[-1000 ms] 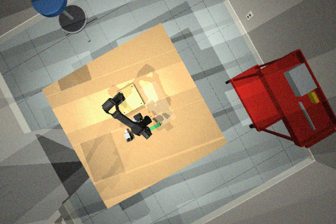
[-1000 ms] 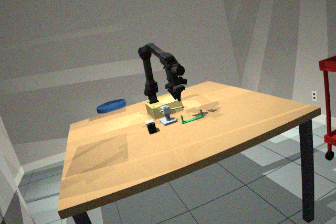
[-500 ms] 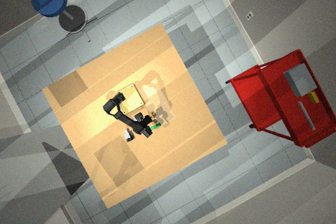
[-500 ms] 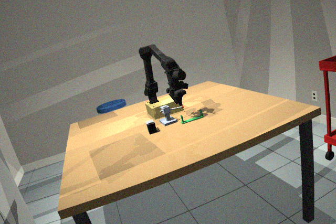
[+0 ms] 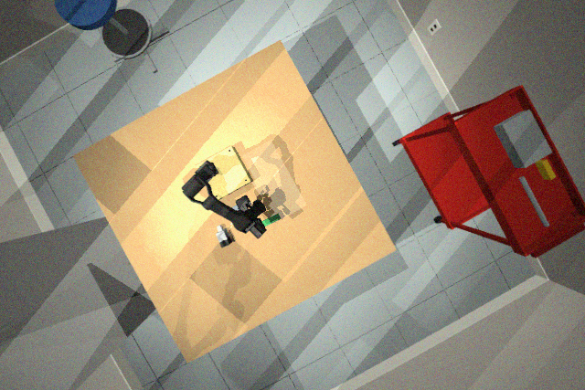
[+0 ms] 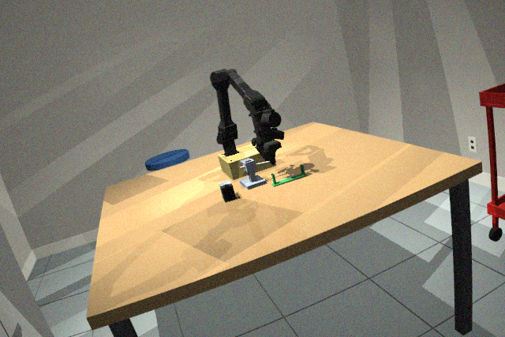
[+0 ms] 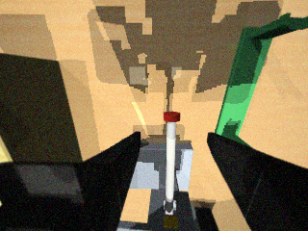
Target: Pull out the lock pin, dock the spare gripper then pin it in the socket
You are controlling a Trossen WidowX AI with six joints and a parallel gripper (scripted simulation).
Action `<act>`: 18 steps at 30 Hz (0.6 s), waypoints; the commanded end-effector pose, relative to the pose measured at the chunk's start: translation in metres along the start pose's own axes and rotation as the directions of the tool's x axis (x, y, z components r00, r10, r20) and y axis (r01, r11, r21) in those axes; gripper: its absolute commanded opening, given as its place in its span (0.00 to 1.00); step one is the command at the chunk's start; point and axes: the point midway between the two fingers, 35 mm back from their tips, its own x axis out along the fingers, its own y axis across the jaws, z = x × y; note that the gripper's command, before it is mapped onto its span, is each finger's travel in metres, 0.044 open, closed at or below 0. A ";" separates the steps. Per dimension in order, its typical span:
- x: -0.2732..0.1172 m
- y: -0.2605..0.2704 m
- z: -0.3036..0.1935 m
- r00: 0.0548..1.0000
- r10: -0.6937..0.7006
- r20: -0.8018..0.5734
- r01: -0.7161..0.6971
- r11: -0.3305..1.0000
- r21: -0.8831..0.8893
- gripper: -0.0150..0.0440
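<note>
The grey-blue mount (image 6: 249, 170) (image 7: 186, 168) stands upright on its base. The white lock pin (image 6: 262, 163) (image 7: 170, 166) runs through its socket, and its red head end sticks out far from the mount in the wrist view. My gripper (image 7: 173, 136) is open above the pin, with one finger on each side and a gap to both. In the top view the arm hides the fingertips and most of the mount. The spare gripper (image 5: 224, 237) (image 6: 226, 192), black with a light top, stands apart on the table near the mount.
A green rack (image 5: 271, 219) (image 6: 290, 180) (image 7: 241, 91) with two upright ends lies on the table beside the pin's head end, close to one finger in the wrist view. The yellow arm base block (image 5: 239, 169) (image 6: 231, 169) stands behind the mount.
</note>
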 end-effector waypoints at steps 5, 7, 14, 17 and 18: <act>0.015 0.002 -0.001 1.000 0.007 -0.008 -0.007 1.000 0.003 0.76; 0.018 0.003 -0.001 1.000 0.007 -0.008 -0.007 1.000 0.003 0.76; 0.022 0.003 -0.001 1.000 0.007 -0.008 -0.007 1.000 0.003 0.76; 0.022 0.003 -0.001 1.000 0.007 -0.008 -0.007 1.000 0.003 0.72; 0.022 0.003 -0.001 1.000 0.007 -0.008 -0.007 1.000 0.003 0.67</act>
